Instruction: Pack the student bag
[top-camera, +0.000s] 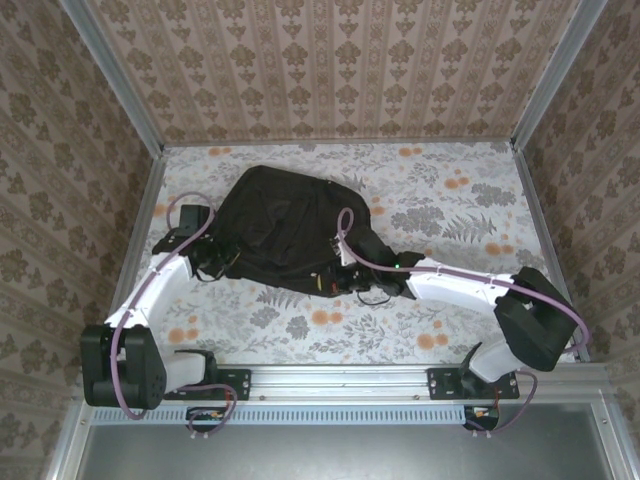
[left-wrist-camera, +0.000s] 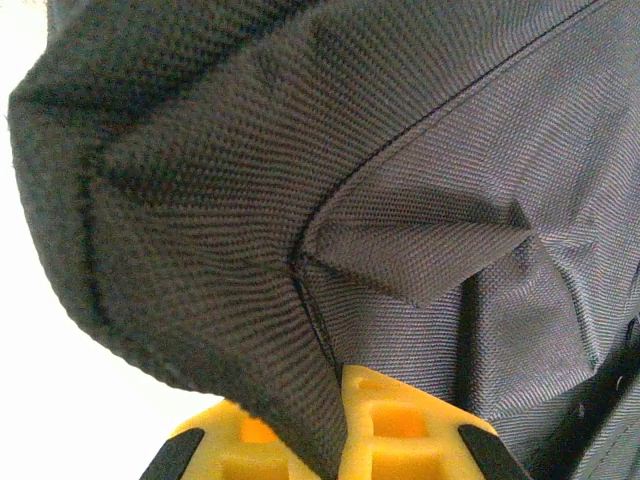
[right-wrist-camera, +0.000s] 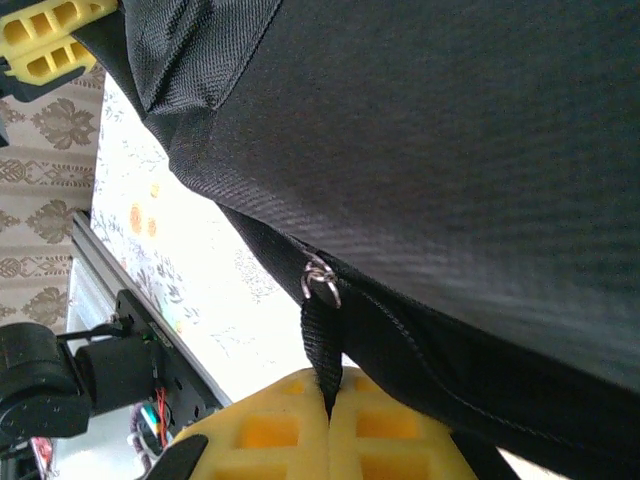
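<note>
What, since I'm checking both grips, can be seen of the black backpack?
The student bag is large, black, woven fabric, rounded and slumped, lying on the floral table. The left gripper pinches a fabric fold at its left side; the right gripper is shut on a black pull strap hanging from a small metal ring on its near seam.

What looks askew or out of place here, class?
The student bag lies slumped and creased on the table; jaws of the left gripper pinch a fabric fold, those of the right gripper its zip-pull strap.
</note>
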